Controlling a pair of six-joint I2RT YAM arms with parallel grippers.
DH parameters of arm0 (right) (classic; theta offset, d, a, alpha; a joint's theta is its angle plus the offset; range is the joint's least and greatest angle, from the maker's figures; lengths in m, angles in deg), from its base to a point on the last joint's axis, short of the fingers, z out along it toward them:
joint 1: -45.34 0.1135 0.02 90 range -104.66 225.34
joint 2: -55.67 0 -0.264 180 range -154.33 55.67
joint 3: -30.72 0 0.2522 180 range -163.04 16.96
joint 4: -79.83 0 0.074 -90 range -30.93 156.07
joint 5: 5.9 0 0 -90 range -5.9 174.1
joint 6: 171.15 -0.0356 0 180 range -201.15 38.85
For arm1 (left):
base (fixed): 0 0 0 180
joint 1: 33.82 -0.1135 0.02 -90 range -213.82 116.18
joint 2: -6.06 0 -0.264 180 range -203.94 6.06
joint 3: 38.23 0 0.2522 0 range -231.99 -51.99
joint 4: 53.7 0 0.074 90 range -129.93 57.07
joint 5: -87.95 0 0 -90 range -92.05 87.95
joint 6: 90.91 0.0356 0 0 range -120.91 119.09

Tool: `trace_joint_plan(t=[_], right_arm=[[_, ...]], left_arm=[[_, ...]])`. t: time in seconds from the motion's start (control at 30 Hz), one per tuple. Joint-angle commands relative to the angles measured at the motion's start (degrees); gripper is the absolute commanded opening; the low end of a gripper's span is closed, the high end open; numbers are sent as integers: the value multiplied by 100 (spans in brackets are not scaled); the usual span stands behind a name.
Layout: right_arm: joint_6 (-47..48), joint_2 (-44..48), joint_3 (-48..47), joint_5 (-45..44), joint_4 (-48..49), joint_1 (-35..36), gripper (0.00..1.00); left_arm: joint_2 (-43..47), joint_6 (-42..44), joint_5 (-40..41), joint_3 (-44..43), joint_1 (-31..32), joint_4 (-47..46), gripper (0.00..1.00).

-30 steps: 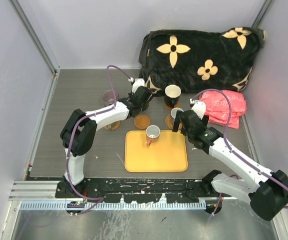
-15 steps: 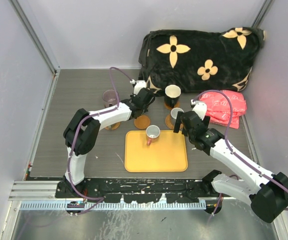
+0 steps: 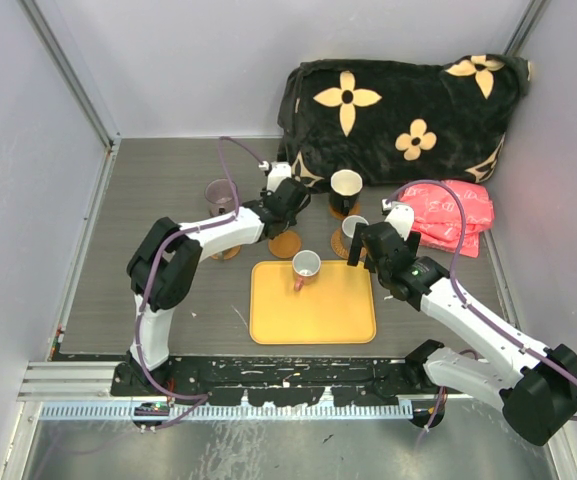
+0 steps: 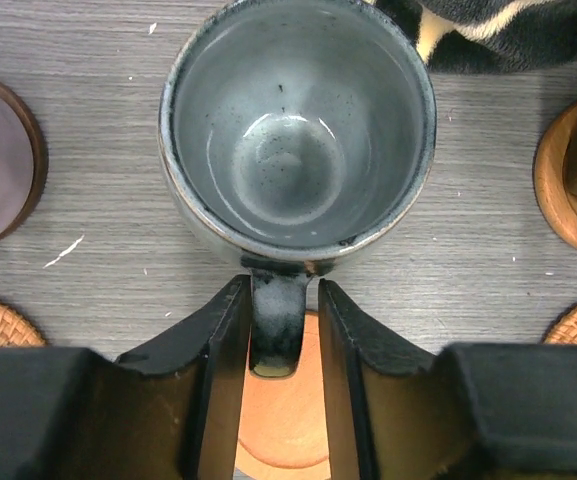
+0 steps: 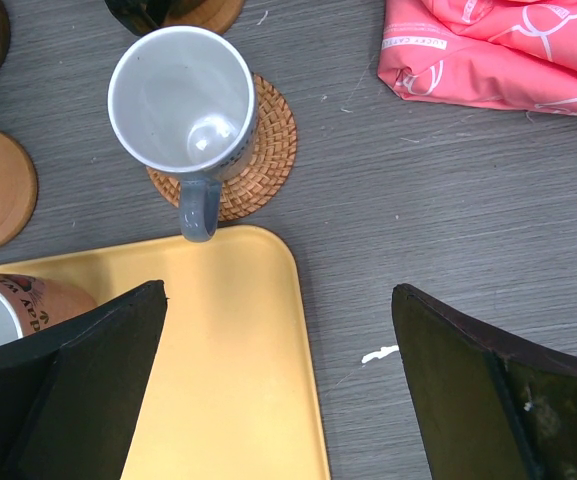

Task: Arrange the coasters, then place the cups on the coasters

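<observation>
Since a second ago the left arm's forearm has swung a little, so the purple cup (image 3: 220, 192) beyond the far-left corner of the yellow tray (image 3: 313, 312) now shows nearly whole. The right arm has hardly shifted.

From where I stand, the left gripper (image 4: 283, 300) hangs just beyond the far edge of the tray. Its fingers bracket the handle of a grey mug (image 4: 298, 130), narrowly parted, with a sliver of gap on one side. That mug stands upright, mouth up. I can't tell whether it rests on the table or on a disc. An orange coaster (image 4: 283, 425) lies bare under the fingers, between the mug and the tray.

The right gripper (image 5: 278, 300) hovers over the tray's far-right corner, jaws spread wide, holding nothing. Just beyond that corner, a second grey mug (image 5: 183, 100) sits on a wicker coaster (image 5: 268, 150), its handle pointing at the tray. A pinkish mug (image 3: 306, 266) stands on the tray itself near the far edge. A black mug (image 3: 345, 186) sits farther off on a brown coaster (image 3: 334, 210).
</observation>
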Motion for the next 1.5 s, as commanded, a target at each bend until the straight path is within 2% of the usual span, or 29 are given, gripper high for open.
trace_joint_plan(t=[0.0,0.07,0.3,0.5,0.53,0.83,1.2,1.47], right_arm=[[0,65,-82,-48,116,-27,100],[-1,78,-76,-33,114,-23,100],[-6,150,-65,-31,84,-27,100],[-47,264,13,10,65,-24,100],[-60,270,26,19,65,-29,100],[-33,473,67,149,56,-26,100],[-98,722,122,293,15,-23,100],[-262,889,45,329,-261,-22,100]], left_arm=[[315,-109,266,34,13,-460,39],[311,-113,264,52,13,-460,46],[402,-119,348,110,45,-445,51],[793,28,484,228,132,-358,59],[870,46,495,265,151,-351,63],[1891,393,374,784,566,29,63],[3616,354,-670,2446,1256,348,63],[3936,508,-1213,3266,1664,11,64]])
